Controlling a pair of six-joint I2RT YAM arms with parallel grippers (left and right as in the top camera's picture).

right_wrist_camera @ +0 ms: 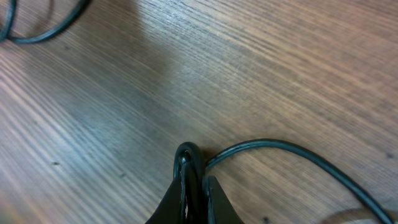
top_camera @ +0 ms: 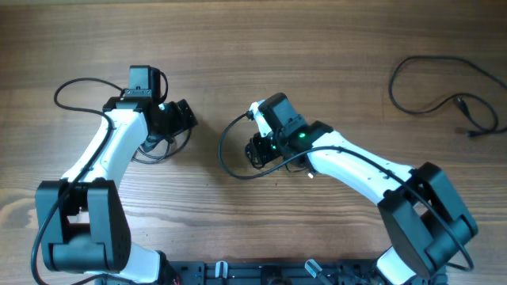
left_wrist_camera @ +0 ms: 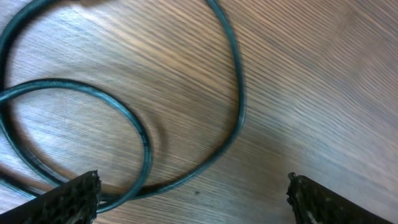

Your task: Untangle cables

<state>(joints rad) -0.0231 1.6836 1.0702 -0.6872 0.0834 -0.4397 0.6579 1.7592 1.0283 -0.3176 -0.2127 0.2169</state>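
Black thin cable (right_wrist_camera: pixel 280 146) on the wooden tabletop (right_wrist_camera: pixel 249 62) is pinched tight in the right jaws; left jaws gape wide, holding nothing, over another black cable loop (left_wrist_camera: pixel 239 106).

left gripper (left_wrist_camera: pixel 193 198) spread wide | right gripper (right_wrist_camera: pixel 196 179) pinched closed

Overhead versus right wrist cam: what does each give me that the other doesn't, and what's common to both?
Only the overhead: both arms whole, the left gripper by the coiled cable, and a loose cable lying apart at the far right. Only the right wrist: a close look at the right gripper shut on a tight bend of the pinched cable. Both: the right gripper, the pinched cable curving away from it, and the wooden table.
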